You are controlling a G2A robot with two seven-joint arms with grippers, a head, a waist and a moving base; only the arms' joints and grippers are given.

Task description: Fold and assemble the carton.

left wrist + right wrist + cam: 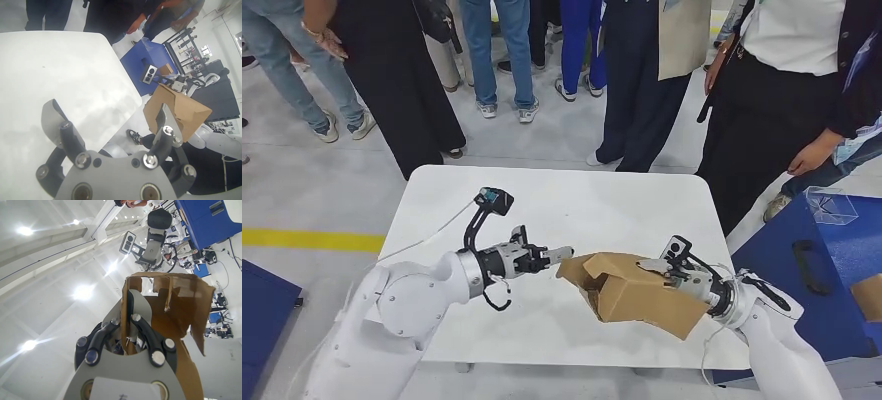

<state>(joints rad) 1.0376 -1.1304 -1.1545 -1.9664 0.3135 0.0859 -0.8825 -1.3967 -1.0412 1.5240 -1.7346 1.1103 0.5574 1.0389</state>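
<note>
A brown, partly folded carton (637,290) hangs above the table's front right part, its open end with loose flaps facing my left arm. My right gripper (670,270) is shut on one carton wall (124,317), one finger (138,306) inside and the other outside the cardboard. The carton's torn flaps (191,306) spread beyond it. My left gripper (560,255) is open just left of the carton, fingertips at its nearest flap. In the left wrist view the gripper (107,104) stands wide, with one finger (167,121) in front of the carton (187,108).
The white table (572,205) is bare on its far half. A blue bin (832,270) holding cardboard stands right of the table, with a clear plastic box (830,204) on it. Several people stand along the far side.
</note>
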